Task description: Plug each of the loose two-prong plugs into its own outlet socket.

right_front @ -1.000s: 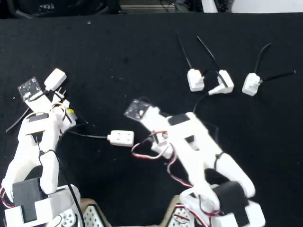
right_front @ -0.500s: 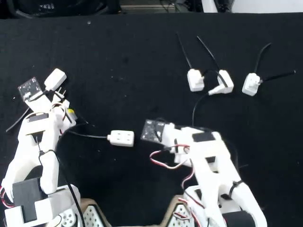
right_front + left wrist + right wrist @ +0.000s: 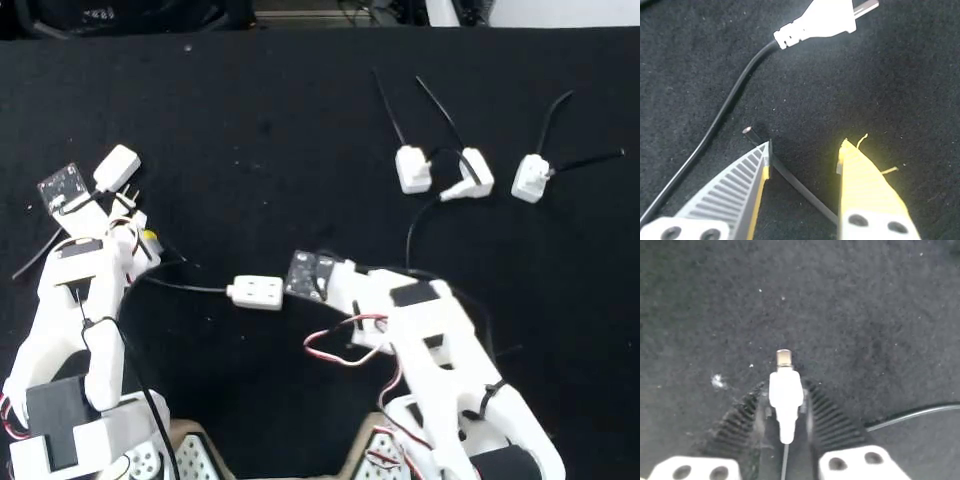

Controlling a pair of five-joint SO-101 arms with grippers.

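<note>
The right pincer (image 3: 785, 382), gripping a white plug (image 3: 785, 400), is still some way to the right of the outlet strip (image 3: 255, 291), so insertion is not near yet; the left pincer (image 3: 802, 152) is hanging open near a second plug (image 3: 822, 20)

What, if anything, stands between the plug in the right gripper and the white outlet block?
Nothing visible. The right gripper is shut on the plug, and bare black table lies ahead of its prongs. In the high view the outlet block sits some way to the left of that arm's fingers.
</note>
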